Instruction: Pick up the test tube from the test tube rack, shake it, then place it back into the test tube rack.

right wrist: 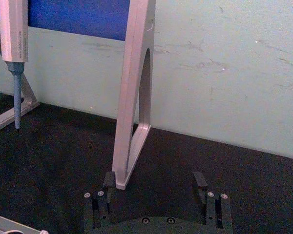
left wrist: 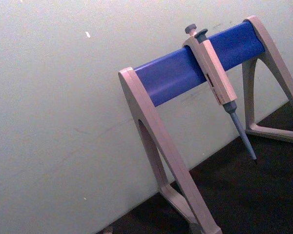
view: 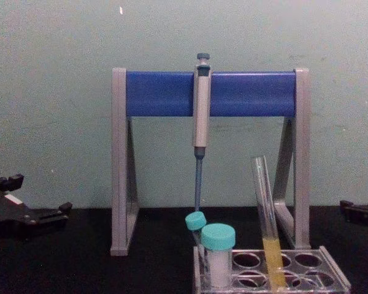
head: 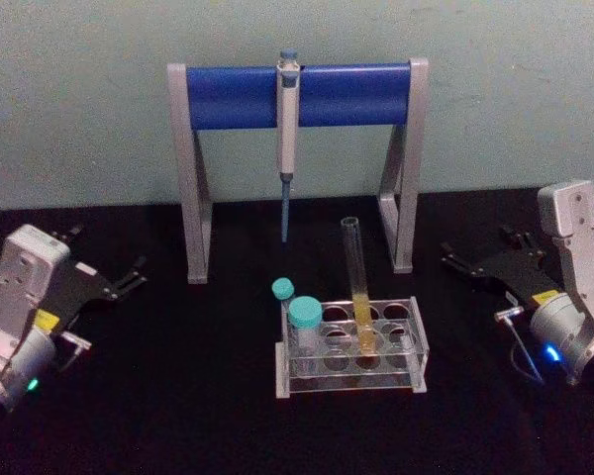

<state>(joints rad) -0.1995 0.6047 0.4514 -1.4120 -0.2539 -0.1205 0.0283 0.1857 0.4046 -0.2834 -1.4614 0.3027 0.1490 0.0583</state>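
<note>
Right gripper fingers: spread wide right now, nothing between them; in the right wrist view the two black pads (right wrist: 200,181) stand well apart over the dark table.
Right gripper: the right gripper (head: 475,265) sits out at the right side of the table (head: 178,396), well apart from the rack, pointing in toward the middle.
Left gripper fingers: open too, and empty, the tips parted in the head view.
Left gripper: the left gripper (head: 127,279) is parked at the far left, well clear of everything.
Test tube: the test tube (head: 357,287) stands in the test tube rack (head: 351,348), in a hole right of centre, leaning a little, its open mouth well above the capped tubes.
Contents: yellow-orange liquid in the lower part only, the upper length clear and bare.
How it will handle: I'd call it light, stiff, smooth and breakable glass, slippery in hard pads, so a gentle, firm squeeze. No cap, so a hard shake could spill.
Where to take hold: my pick is the bare glass above the liquid, clear of the rack top and below the rim.
Neighbours: the wide teal-capped tube (head: 304,327) and the thin teal-capped tube (head: 283,293) stand to its left; the pipette (head: 287,139) hangs on the stand (head: 193,178) behind.
</note>
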